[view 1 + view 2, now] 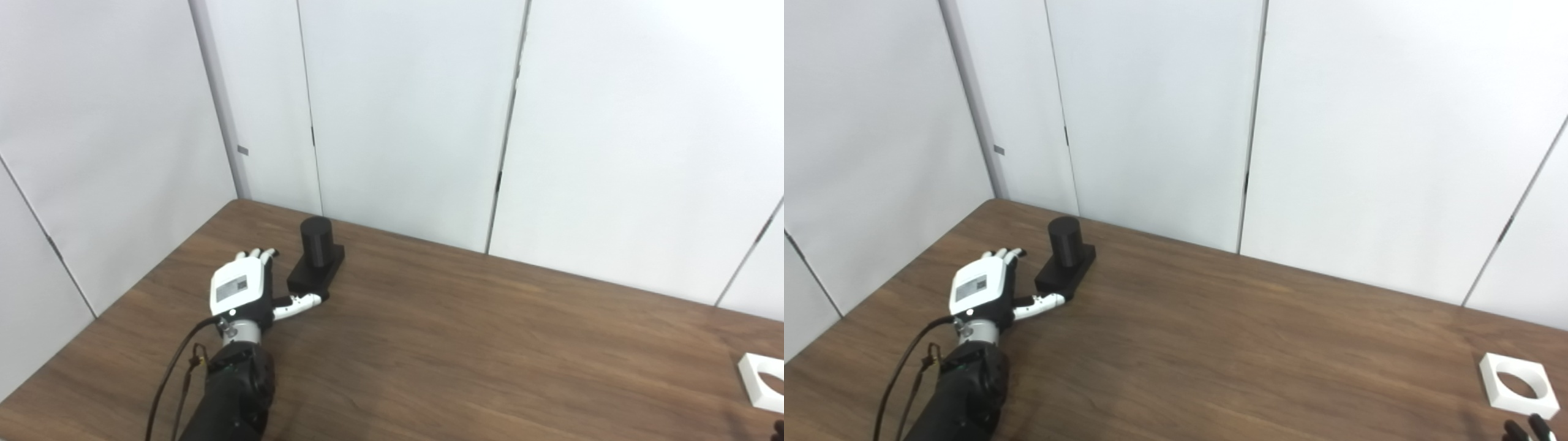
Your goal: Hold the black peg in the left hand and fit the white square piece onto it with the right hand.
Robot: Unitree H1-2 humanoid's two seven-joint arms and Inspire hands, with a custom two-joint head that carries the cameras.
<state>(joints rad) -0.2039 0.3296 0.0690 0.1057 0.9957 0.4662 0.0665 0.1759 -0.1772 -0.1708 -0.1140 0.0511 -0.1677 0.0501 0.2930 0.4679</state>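
Observation:
The black peg (316,242), a round post on a flat black base (309,275), stands on the brown table (465,343) at the far left. My left hand (242,288) is open, palm down, just left of the base, with its thumb (300,303) at the base's near corner. It holds nothing. The white square piece (1518,386), with a round hole, lies flat at the table's right edge. Only the fingertips (1528,429) of my right hand show, at the bottom right corner just in front of the white piece; I cannot tell how they stand.
White wall panels (398,110) stand close behind the table's far edge and along its left side. A black cable (168,380) runs along my left forearm.

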